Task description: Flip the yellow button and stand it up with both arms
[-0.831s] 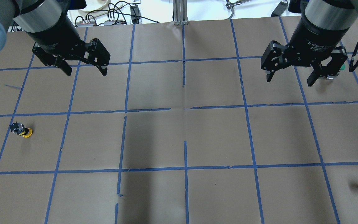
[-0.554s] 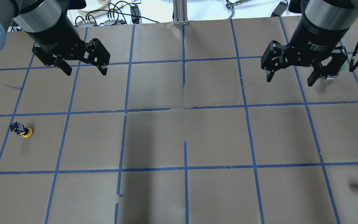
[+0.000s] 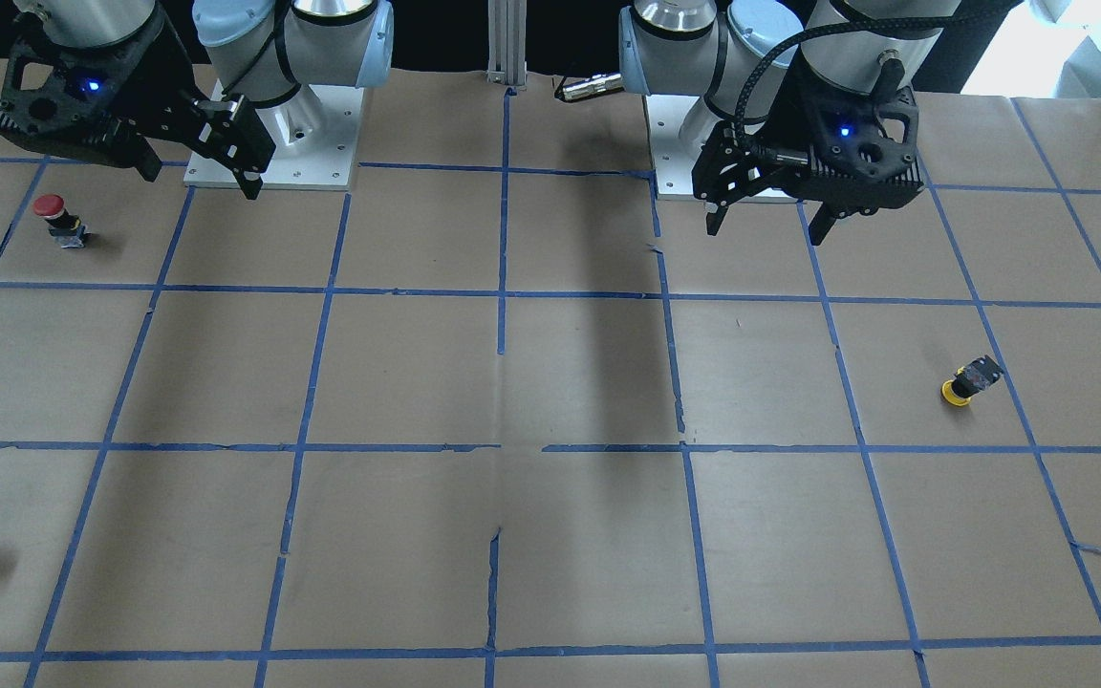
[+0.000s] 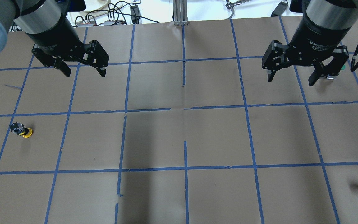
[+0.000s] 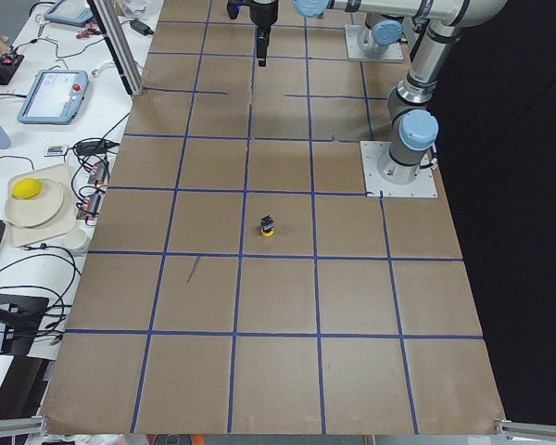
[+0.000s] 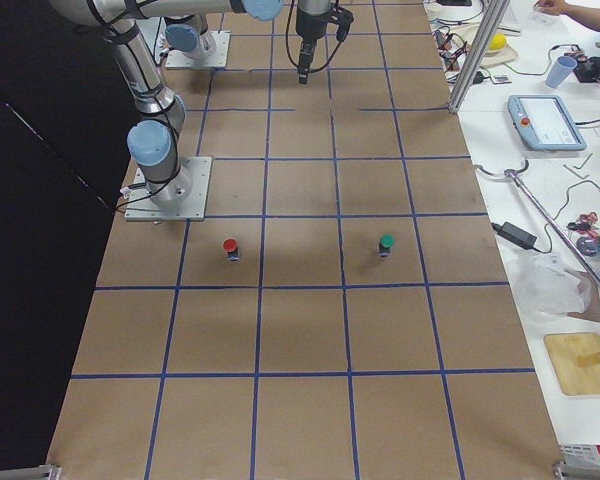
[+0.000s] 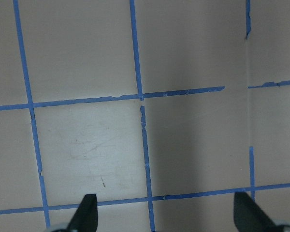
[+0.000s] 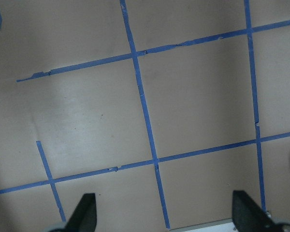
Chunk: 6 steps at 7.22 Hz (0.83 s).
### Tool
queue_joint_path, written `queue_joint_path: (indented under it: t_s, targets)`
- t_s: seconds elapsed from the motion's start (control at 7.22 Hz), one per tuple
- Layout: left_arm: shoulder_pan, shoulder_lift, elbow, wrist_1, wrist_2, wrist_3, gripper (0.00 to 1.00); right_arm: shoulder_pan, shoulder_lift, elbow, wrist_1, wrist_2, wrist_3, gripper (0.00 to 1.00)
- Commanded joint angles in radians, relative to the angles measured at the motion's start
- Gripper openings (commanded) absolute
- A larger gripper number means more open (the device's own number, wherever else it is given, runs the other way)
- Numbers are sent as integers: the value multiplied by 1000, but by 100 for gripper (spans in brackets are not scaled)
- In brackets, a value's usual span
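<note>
Yellow button (image 4: 22, 130) rests on the brown counter (image 4: 216, 137) and appears to stand on its yellow cap. The cap is down on the paper and the black body and grey base point up, so the long axis is roughly upright, upside down. It sits well apart from the left pincer (image 4: 85, 74), about as far out from the robot and toward the counter's left edge. The left pincer hangs above the counter with its fingers spread wide, holding nothing. The right pincer (image 4: 290, 81) is far across from the left pincer at about the same height, and is likewise wide open and empty.
</note>
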Motion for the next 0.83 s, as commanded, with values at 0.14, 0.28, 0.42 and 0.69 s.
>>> queue_joint_path:
  t_s: [0.14,0.28,0.42,0.69]
  targets:
    - [4,-6,-3,1,6,4,99,-3,0,0,-2,3,13,100]
    - [32,-6,-6,-1,9,42,99,-3,0,0,-2,0,-1,100]
    - [90,-1,-26,-5,11,77,99,-4,0,0,-2,0,0,100]
    - [244,-21,-64,1,115,218,99,-6,0,0,-2,0,8,100]
